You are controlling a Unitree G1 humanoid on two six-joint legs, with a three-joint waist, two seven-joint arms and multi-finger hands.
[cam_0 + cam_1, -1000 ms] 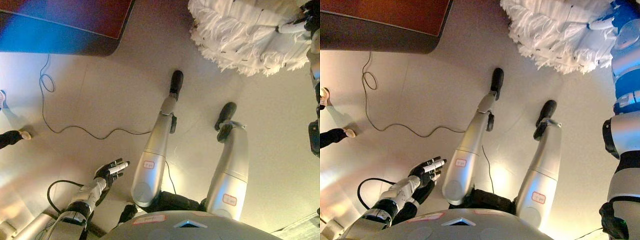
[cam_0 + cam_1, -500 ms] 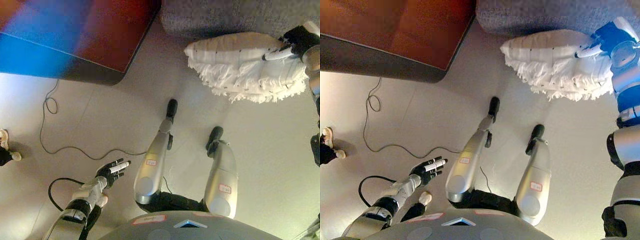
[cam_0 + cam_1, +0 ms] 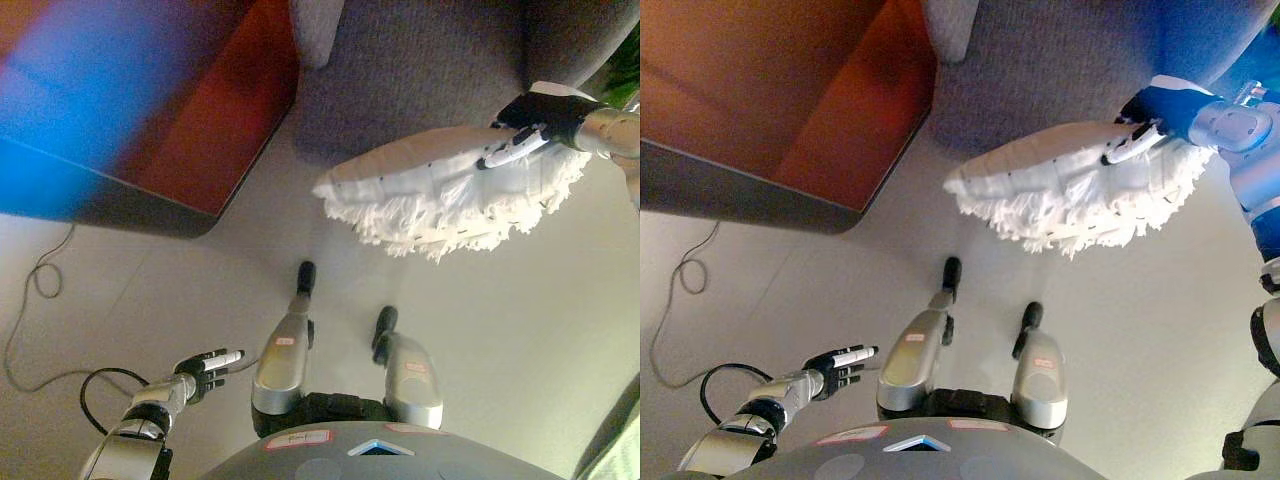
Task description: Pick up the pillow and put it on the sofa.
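Observation:
The pillow (image 3: 440,195) is white with a shaggy fringe along its lower edge. It hangs in the air in front of the grey sofa (image 3: 420,70). My right hand (image 3: 535,118) is shut on the pillow's upper right part, fingers curled over its top edge; it also shows in the right eye view (image 3: 1150,115). My left hand (image 3: 205,367) is low at the lower left, fingers straight, holding nothing, and shows in the right eye view too (image 3: 835,365).
A red-brown table (image 3: 180,110) with a dark edge stands at the upper left, close to the sofa's left arm (image 3: 315,30). A thin cable (image 3: 40,300) lies on the pale floor at the left.
The camera has tilted up, so the sofa has come into view. My right hand has kept hold of the pillow and carried it up toward the sofa. My left hand has stayed low.

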